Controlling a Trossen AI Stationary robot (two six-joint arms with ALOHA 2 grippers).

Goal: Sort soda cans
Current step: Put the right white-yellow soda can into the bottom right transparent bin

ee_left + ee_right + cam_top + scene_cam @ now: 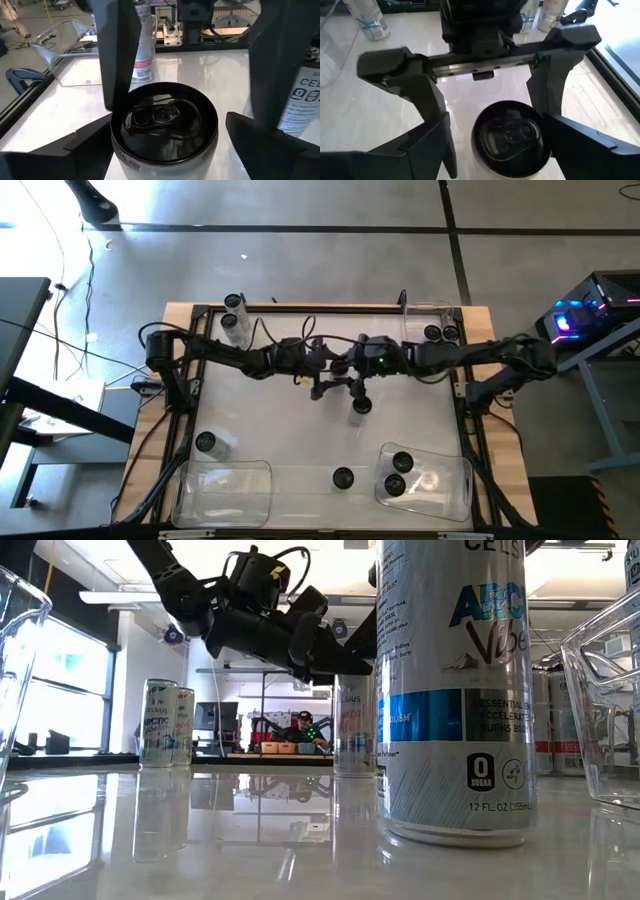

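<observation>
- Both arms meet over mid-table; the can in hand [361, 406] stands upright on the white table [270, 420], between the two grippers' fingers.
- Left gripper [165, 130]: jaws apart, a dark finger on each side of the can's black top, a gap visible on the right side only — not clamped.
- Right gripper [495, 135]: jaws also apart, straddling the same can top from the opposite side; nothing held.
- Judgement: handover or release step. To do it well, only one gripper should close, squarely on the can wall below the rim; the other should back straight away without brushing the can, which looks easy to tip.
- Other soda cans: two in the far-right bin [440, 330], two in the near-right bin [425, 480], two at the far-left edge [233, 315], single cans near-left [206, 443] and near-centre [343, 477].
- The wrist views show the finger gaps around the can; the high view does not — arms hide them.
- The low and left wrist views read can labels, and the low view shows a person seated in the room behind.
</observation>
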